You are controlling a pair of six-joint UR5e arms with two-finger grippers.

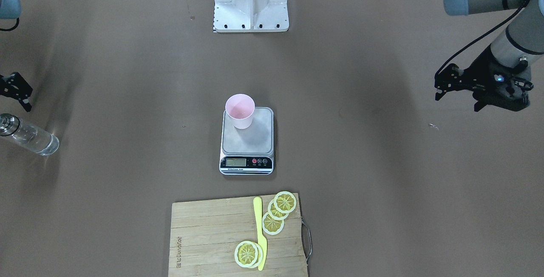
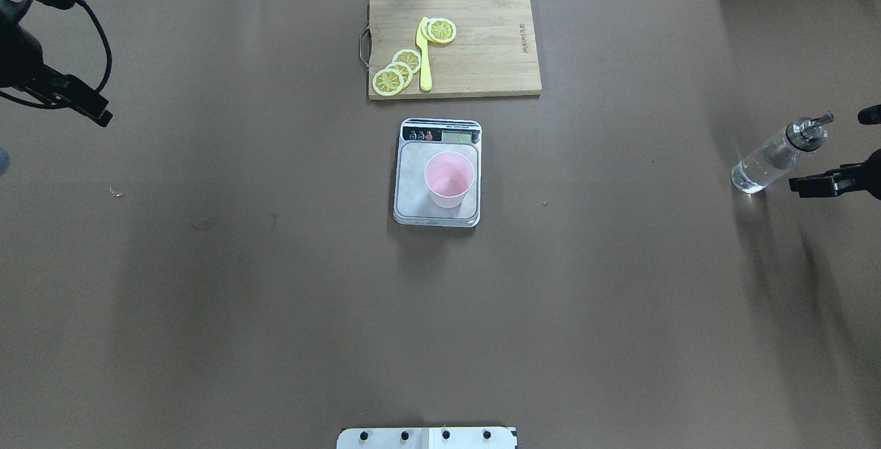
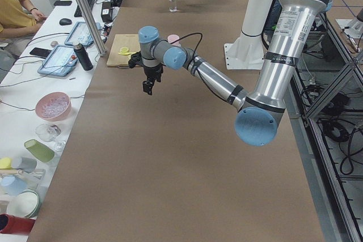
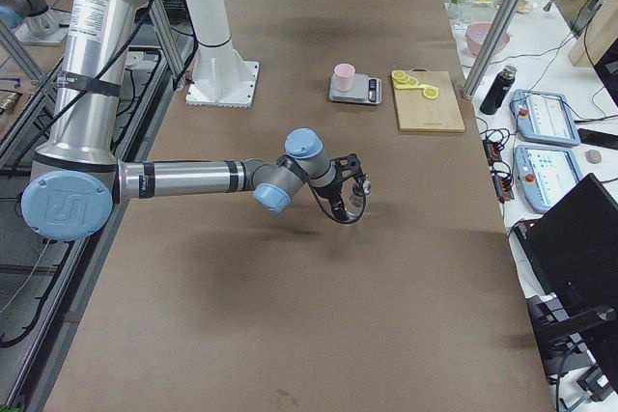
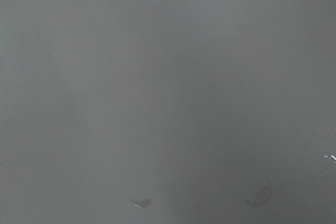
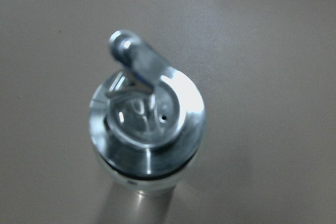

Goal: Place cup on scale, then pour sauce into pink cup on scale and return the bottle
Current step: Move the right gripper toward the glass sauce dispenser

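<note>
My right gripper is spread wide and holds nothing. In the overhead view both black fingers lie to the right of the bottle, and neither touches it. Its wrist camera looks straight down on the silver pourer spout, with no fingers in that picture. The bottle stands on the table far out on my right side, well apart from the scale. The sauce shows through the glass as clear liquid in the lower part.

My left gripper hangs above the table far out on the other side, fingers parted and empty. Its wrist camera shows only bare brown surface with a few faint marks.

Between the two arms, at the table's middle, the cup sits upright on the scale's grey platform, on the half away from the display strip. I cannot read the display, and I cannot tell whether there is any liquid in the cup.

Beyond the scale lies a wooden cutting board with lemon slices and a yellow knife on it.
</note>
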